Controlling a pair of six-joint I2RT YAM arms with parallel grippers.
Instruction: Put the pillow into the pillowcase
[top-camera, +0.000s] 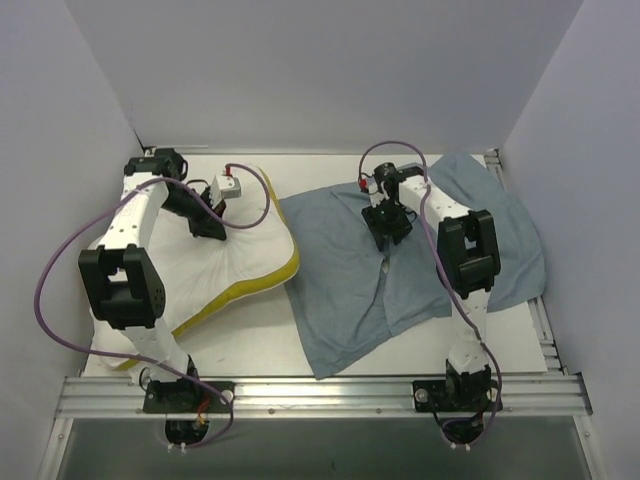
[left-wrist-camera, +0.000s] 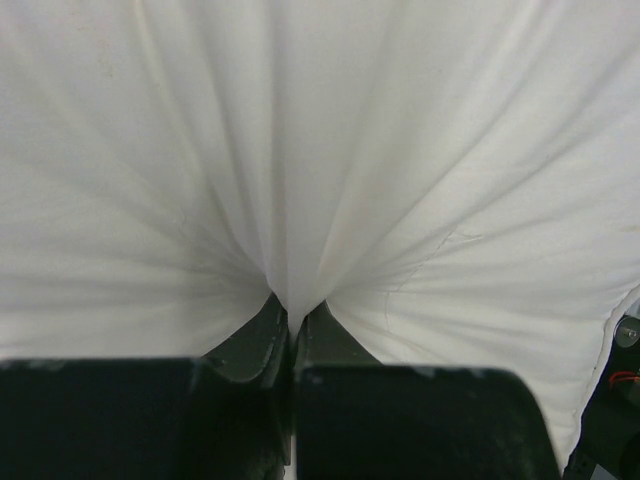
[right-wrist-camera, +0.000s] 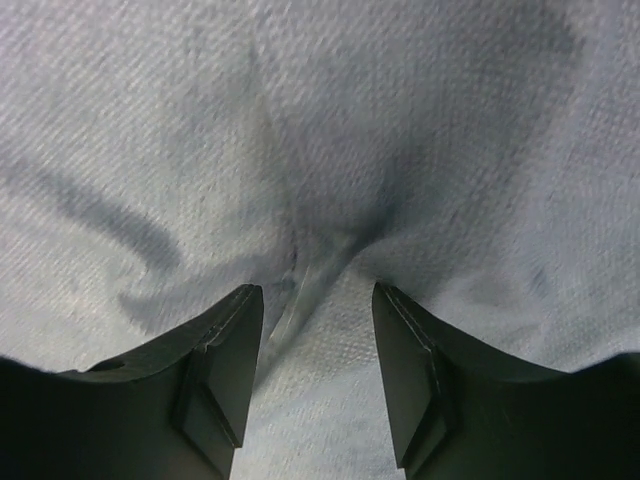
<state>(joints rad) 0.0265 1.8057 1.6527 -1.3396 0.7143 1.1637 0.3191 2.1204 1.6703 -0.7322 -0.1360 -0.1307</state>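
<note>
Tightly left jaws pinch pillow (left-wrist-camera: 320, 150), right jaws parted

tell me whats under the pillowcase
The grey-blue pillowcase is spread on the white table, which shows around its edges. The pillow lies beside it, not beneath. Anything else under the cloth is covered and cannot be seen.

Left arm (top-camera: 122, 285) covers the pillow (top-camera: 245, 250) in part; pillowcase (top-camera: 340, 290) opening indiscernible; both wrist views crop the cloth edges
</note>
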